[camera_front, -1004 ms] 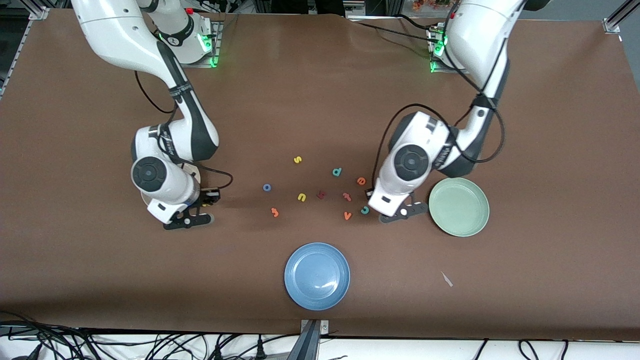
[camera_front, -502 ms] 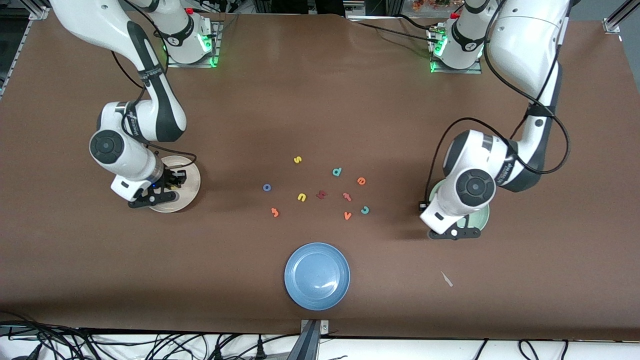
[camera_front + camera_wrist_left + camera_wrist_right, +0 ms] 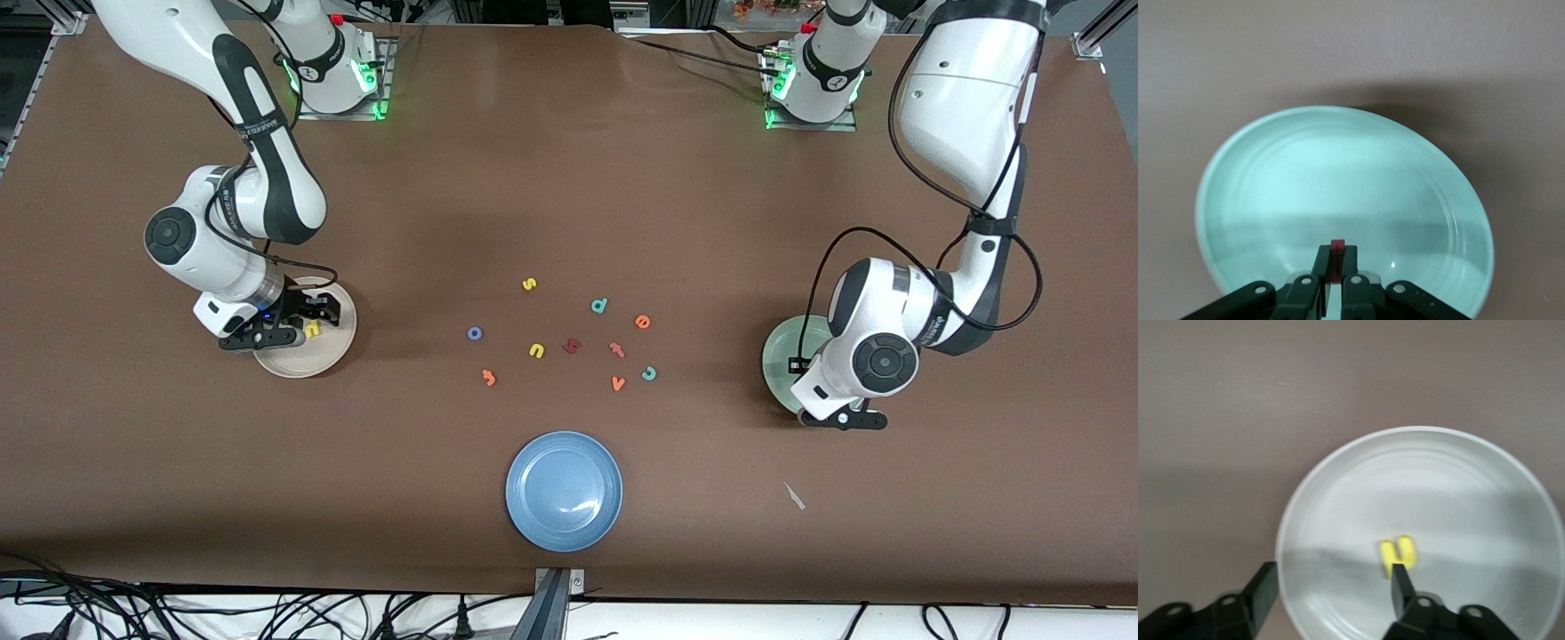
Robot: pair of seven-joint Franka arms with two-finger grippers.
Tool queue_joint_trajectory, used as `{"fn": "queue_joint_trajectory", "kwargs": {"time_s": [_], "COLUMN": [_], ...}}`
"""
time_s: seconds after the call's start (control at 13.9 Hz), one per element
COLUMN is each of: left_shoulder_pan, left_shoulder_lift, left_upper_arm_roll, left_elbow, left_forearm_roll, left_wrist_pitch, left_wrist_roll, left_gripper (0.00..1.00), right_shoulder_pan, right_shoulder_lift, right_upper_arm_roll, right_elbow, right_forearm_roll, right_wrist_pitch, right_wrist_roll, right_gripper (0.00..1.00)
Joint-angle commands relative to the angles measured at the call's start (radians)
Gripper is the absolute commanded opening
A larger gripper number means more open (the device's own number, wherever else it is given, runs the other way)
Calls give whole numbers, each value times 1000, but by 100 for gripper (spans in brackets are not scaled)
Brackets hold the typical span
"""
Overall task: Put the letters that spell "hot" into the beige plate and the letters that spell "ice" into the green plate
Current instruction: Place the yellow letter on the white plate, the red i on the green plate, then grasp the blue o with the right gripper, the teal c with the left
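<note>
a: front view showed the yellow h (image 3: 312, 330) lying in the beige plate (image 3: 333, 352) toward the right arm's end of the table, with the right gripper (image 3: 283, 325) over that plate and its fingers spread apart, letting go of the letter.

b: and the other letters?

a: i counted nine loose ones on the brown table (image 3: 569, 178) between the two plates: the blue o (image 3: 475, 333), orange t (image 3: 488, 377), orange e (image 3: 643, 322), teal c (image 3: 650, 373), plus a yellow s (image 3: 529, 284), yellow u (image 3: 536, 350), teal d (image 3: 600, 306), dark red k (image 3: 573, 346), a pink t-like letter (image 3: 616, 349) and an orange v (image 3: 618, 383). that makes ten, sorry. three plates in all, counting the blue plate (image 3: 564, 491) nearest the camera.

b: what did the wrist views add?

a: left wrist view showed the left gripper (image 3: 1335, 280) clamped on the dark red i (image 3: 1337, 252) above the green plate (image 3: 1271, 173), which the front view hid under the arm. right wrist view showed the h flat in the plate, clear of the fingers.

b: changes?

a: a second earlier both grippers were beside the letter cluster; they had since swung out over their plates, and the right one had released.
</note>
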Motion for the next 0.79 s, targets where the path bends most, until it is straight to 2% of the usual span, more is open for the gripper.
{"fn": "queue_joint_trajectory", "kwargs": {"time_s": [0.0, 0.07, 0.14, 0.22, 0.29, 0.5, 0.65, 0.72], "left_shoulder_pan": [14, 17, 15, 17, 18, 17, 6, 5], "left_shoulder_lift": [1, 1, -1, -4, -10, -53, -102, -116], "left_upper_arm_roll": [-12, -12, -12, -12, -12, -17, -21, -44], "left_elbow": [-82, -83, -79, -76, -75, -70, -53, -37], "left_forearm_roll": [34, 34, 34, 34, 34, 34, 20, 19], "left_wrist_pitch": [134, 134, 133, 133, 127, 87, 17, -8], "left_wrist_roll": [11, 12, 12, 12, 12, 7, 7, 7], "left_gripper": [0, 0, 24, 88, 100, 100, 100, 100], "right_shoulder_pan": [8, 13, 33, 66, 101, 178, 208, 220], "right_shoulder_lift": [-33, -31, -24, -14, 10, 76, 122, 143], "right_upper_arm_roll": [61, 90, 104, 106, 106, 103, 101, 101], "right_elbow": [-4, 7, 19, 37, 63, 138, 180, 197], "right_forearm_roll": [23, 22, 22, 20, 19, 6, -3, -14], "right_wrist_pitch": [-13, -10, -6, -6, -6, -6, -6, -4], "right_wrist_roll": [145, 220, 286, 347, 400, 520, 534, 544], "right_gripper": [100, 100, 100, 100, 100, 100, 100, 100]}}
